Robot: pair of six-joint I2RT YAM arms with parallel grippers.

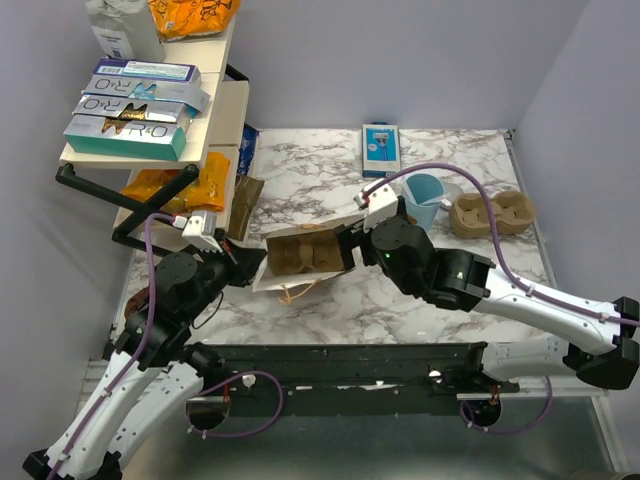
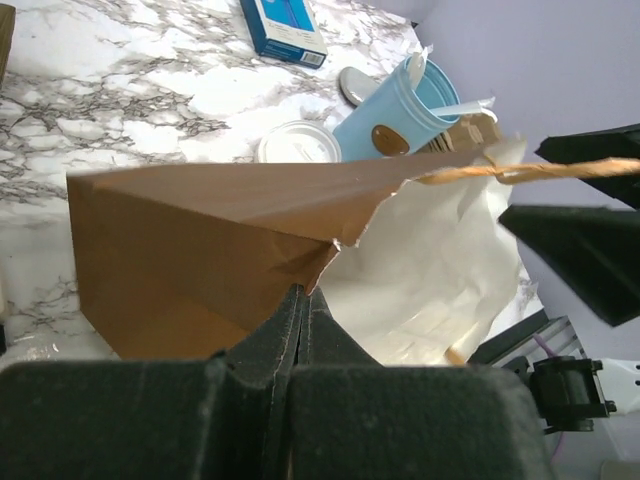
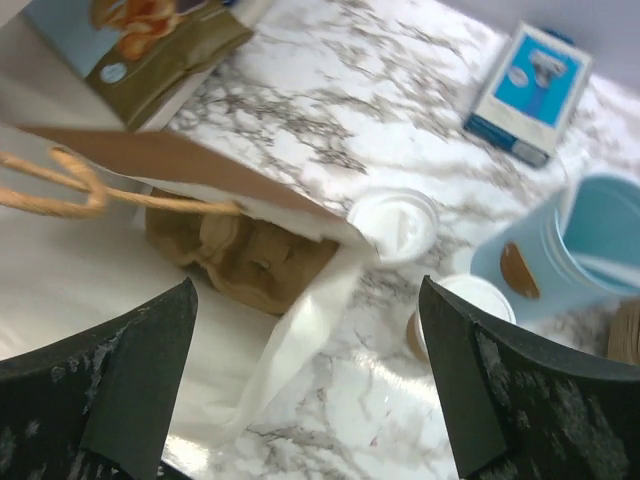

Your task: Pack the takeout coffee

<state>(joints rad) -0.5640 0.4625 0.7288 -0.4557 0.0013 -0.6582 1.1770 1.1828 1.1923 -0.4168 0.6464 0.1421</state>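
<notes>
Left gripper clenched on rim of brown paper bag. Right gripper empty, jaws wide, at bag mouth. Small cream-tan paper cup on marble table, outside bag, at light-blue mug's 8 o'clock. Round white plastic lid at cup's 10 o'clock.

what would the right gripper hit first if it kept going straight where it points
Probably the paper bag, its near rim dead ahead of the open right gripper; depth is hard to judge.
</notes>
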